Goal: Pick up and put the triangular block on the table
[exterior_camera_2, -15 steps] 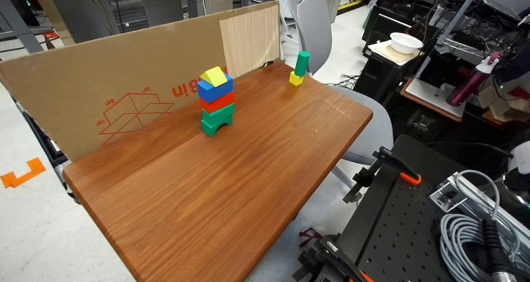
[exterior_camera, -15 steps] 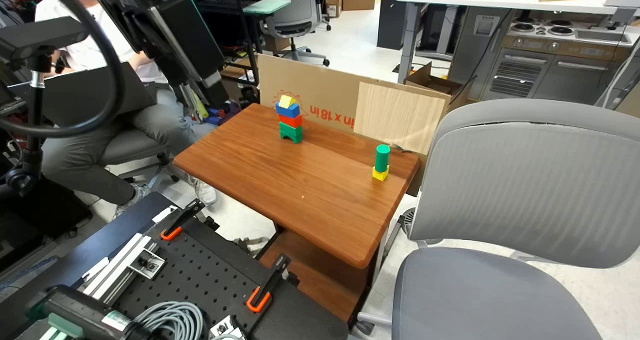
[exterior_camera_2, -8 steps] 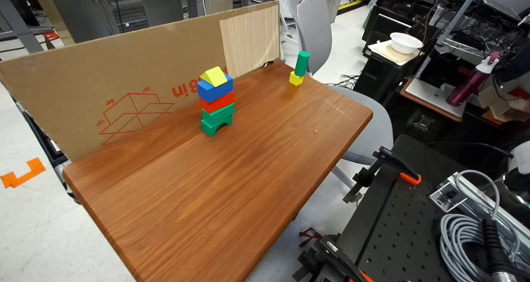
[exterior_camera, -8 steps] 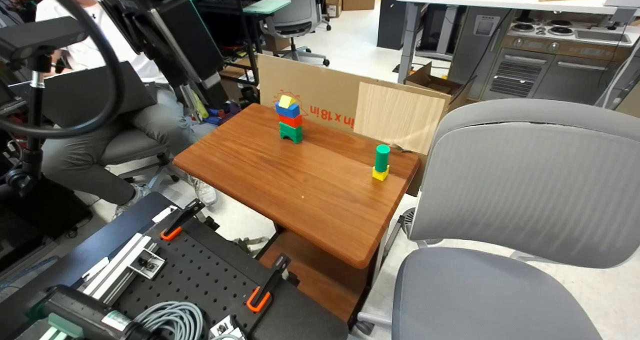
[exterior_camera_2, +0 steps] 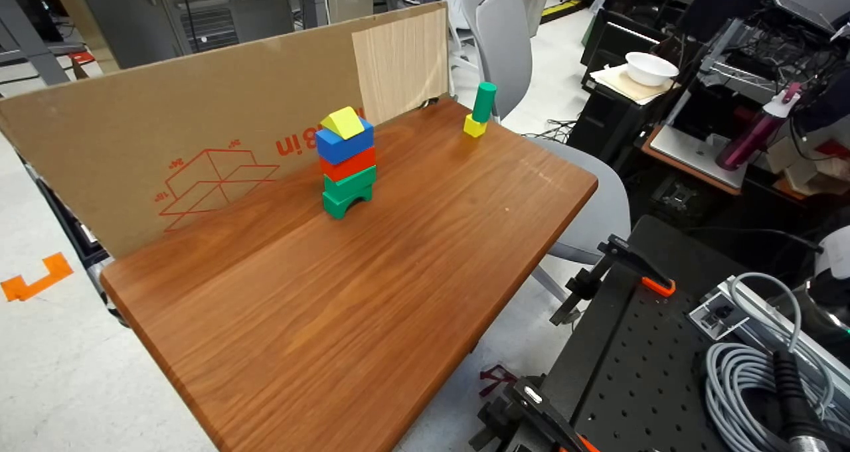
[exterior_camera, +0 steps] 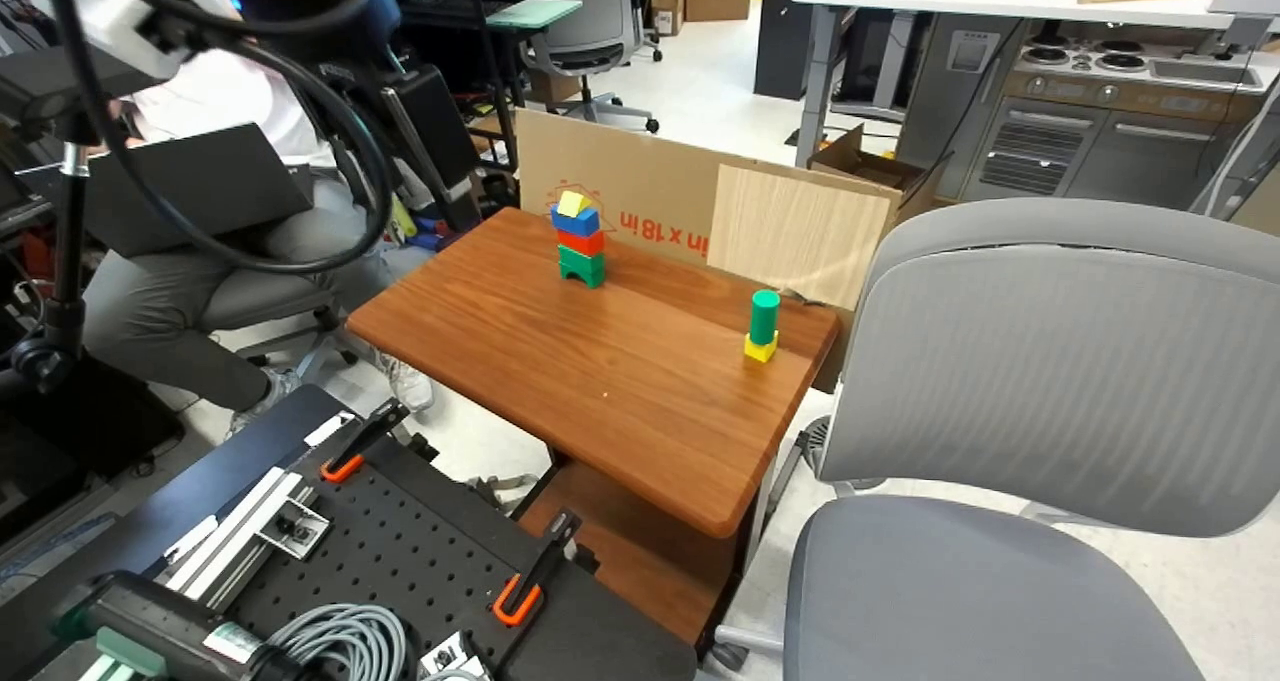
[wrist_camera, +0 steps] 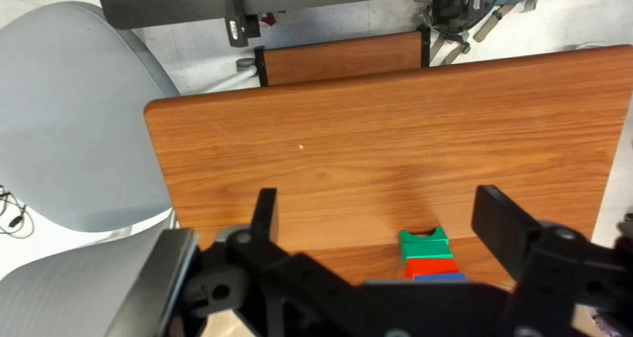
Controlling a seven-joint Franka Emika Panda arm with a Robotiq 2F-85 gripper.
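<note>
The yellow triangular block (exterior_camera: 573, 203) lies on top of a stack on the table (exterior_camera: 620, 361); it also shows in an exterior view (exterior_camera_2: 343, 122). Under it are a blue block (exterior_camera_2: 345, 145), a red block (exterior_camera_2: 348, 165) and green blocks (exterior_camera_2: 349, 184). In the wrist view, my gripper (wrist_camera: 377, 201) is open with nothing between its fingers, above the table (wrist_camera: 371, 149). The red block (wrist_camera: 431, 267) and a sliver of the blue block (wrist_camera: 440, 277) show beyond the fingers; the triangular block is hidden behind the gripper body there.
A green cylinder (exterior_camera_2: 485, 102) stands on a yellow cube (exterior_camera_2: 475, 126) near a table corner. A cardboard sheet (exterior_camera_2: 232, 100) stands along the table's edge behind the stack. A grey chair (exterior_camera: 1050, 361) and a black perforated plate with clamps (exterior_camera: 400, 531) flank the table.
The arm at the upper left of an exterior view has shifted right and its cable has swung. A dark arm part has entered at the top right of an exterior view. The blocks have not moved.
</note>
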